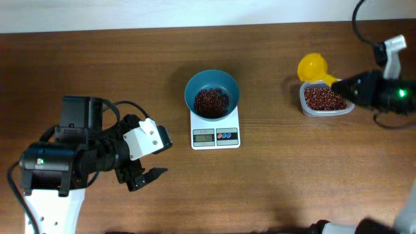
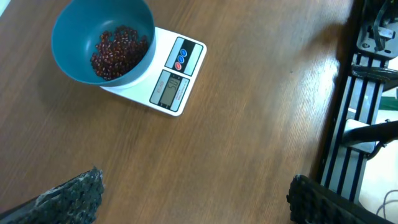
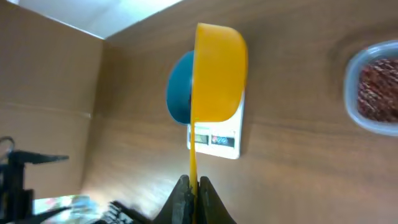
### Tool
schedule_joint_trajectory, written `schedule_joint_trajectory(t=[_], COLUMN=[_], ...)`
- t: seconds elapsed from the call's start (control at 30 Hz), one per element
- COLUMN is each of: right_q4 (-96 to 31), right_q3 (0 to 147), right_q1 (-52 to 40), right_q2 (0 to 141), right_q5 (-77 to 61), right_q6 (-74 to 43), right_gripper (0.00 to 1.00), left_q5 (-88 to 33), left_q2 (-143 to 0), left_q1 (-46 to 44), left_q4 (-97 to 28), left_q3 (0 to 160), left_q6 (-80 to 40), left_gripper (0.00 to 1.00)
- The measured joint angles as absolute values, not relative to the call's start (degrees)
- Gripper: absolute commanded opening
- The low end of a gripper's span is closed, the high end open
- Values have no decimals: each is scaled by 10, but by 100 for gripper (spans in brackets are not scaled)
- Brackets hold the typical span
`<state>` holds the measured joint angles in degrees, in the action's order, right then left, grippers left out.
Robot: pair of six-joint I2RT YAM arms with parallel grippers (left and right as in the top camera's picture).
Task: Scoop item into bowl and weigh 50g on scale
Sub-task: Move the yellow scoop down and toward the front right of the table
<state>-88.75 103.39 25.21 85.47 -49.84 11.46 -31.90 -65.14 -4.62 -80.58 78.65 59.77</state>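
The teal-blue bowl [image 1: 212, 94] stands on the white scale [image 1: 215, 133] at mid-table, with dark red-brown beans [image 1: 210, 101] in it. Bowl [image 2: 102, 40], beans [image 2: 118, 51] and scale [image 2: 177, 78] also show in the left wrist view. My right gripper [image 3: 192, 186] is shut on the thin handle of a yellow scoop [image 3: 217, 71], held on its side in the air, well above the level of a clear tub of beans [image 1: 324, 99] at the right. My left gripper [image 1: 144, 174] is open and empty, well above the table left of the scale.
The tub [image 3: 373, 87] shows at the right edge of the right wrist view. A black metal frame [image 2: 367, 93] runs along the table edge in the left wrist view. Bare wood lies between the left gripper and the scale.
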Motion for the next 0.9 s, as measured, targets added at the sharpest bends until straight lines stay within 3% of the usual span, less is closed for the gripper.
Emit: schedule_joint_trajectory(t=[0.47,0.7,0.9], right_q4=[-945,-829,-651], right_q3=[988,740,509], right_q1=[252,251,251], right_q2=[491,371,338], right_q5=[-238,-189,-267], right_q6=[-9,-98,-151], right_gripper=[4,4,4], left_q5=[-319,-319,-319], left_q2=[-651,-651,-651], left_q1=[-46,-46,-46], left_q4=[-806,-806,-806], left_q3=[787,788,788], left_q6=[598,598,598], left_gripper=[99,99,99])
